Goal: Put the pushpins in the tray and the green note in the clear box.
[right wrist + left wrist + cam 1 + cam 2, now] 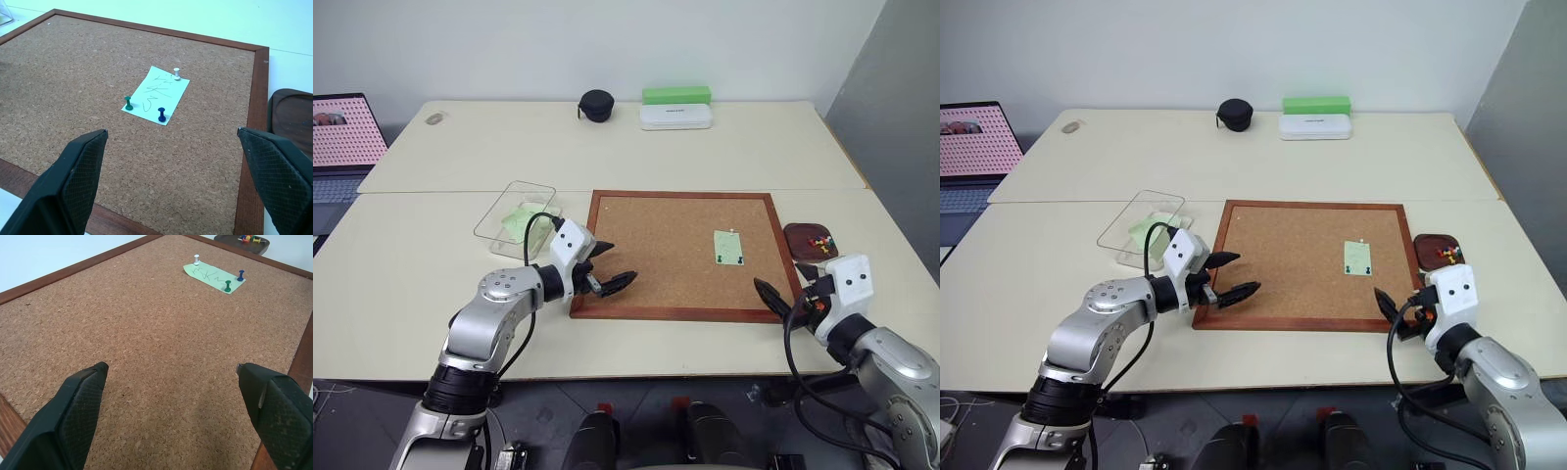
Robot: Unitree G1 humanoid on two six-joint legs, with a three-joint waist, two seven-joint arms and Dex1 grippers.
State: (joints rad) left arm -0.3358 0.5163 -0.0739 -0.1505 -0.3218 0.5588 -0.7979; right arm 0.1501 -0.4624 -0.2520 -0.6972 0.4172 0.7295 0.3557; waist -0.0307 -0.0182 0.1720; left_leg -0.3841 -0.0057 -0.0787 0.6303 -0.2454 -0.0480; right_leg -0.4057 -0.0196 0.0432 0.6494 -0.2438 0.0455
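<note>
Both end effectors were hanging wide open over the near edge of the cork board [683, 255], holding nothing: the left end effector [607, 269] at the near left corner, the right end effector [783, 294] at the near right corner. The green note [155, 95] was further in on the board's right half, held down by three pushpins: a white pin [176, 73], a green pin [128, 103] and a blue pin [161, 114]. My worry was those pins being tiny next to the fingertips, so a pinch could easily slip off a head, flick a pin across the worktop [411, 284], or tear the paper if the note got pulled before every pin was out. The tray [811, 241] sat just beside the board's right edge with a few pins in it already. The clear box [516, 218] was off the far left corner, some pale green paper inside. The note had dark scribbles I couldn't read, and the white case [675, 117] at the back had a mark too small to make out.
</note>
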